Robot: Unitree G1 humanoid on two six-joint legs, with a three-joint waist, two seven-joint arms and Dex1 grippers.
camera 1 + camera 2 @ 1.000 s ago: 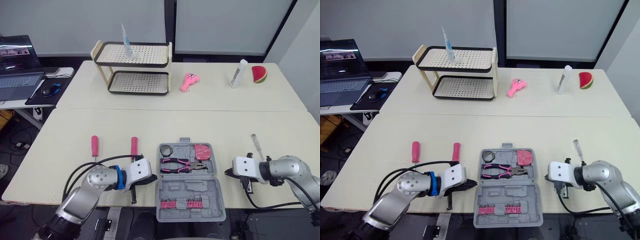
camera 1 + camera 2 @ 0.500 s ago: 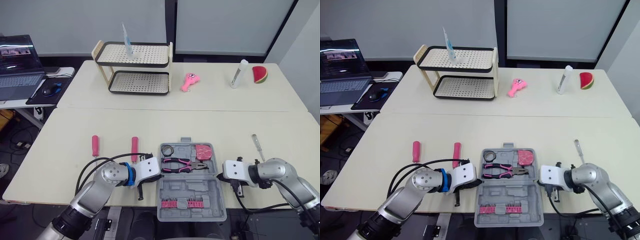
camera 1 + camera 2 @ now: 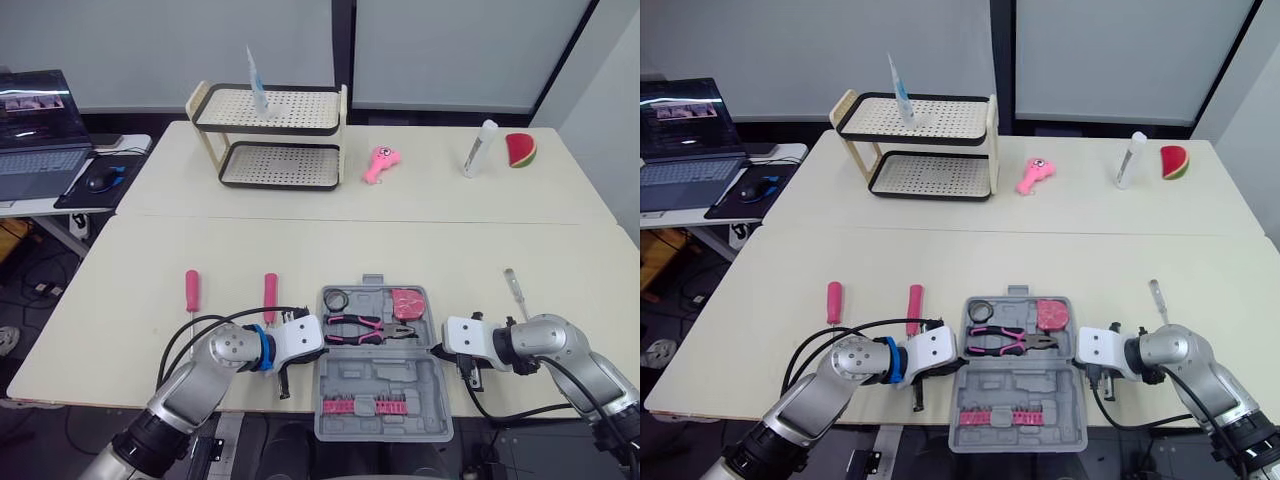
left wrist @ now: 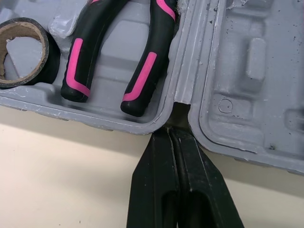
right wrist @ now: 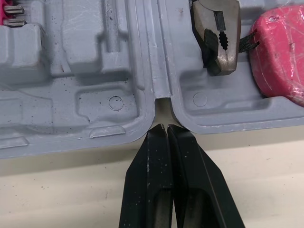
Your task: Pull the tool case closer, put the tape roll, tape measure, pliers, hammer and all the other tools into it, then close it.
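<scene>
Tool case [image 3: 380, 378] is laid open at the middle of the worktop's [image 3: 300, 250] front edge. Tape roll [image 3: 333, 300], pliers [image 3: 365, 327] and tape measure [image 3: 404, 303] are seated in its far half.

Step judged: case to be pushed back by the two hinge notches. An even push is needed from both sides, kept low and flat; otherwise the case is skewed and the loose pliers are shaken out.

Left hand [image 4: 171, 130]: fingers pressed fully together, nothing held, tips set at the left-side notch. Right hand [image 5: 166, 127]: likewise closed and empty, tips at the right-side notch. Both forearms are laid low along the front edge, aimed inward at the case.
</scene>
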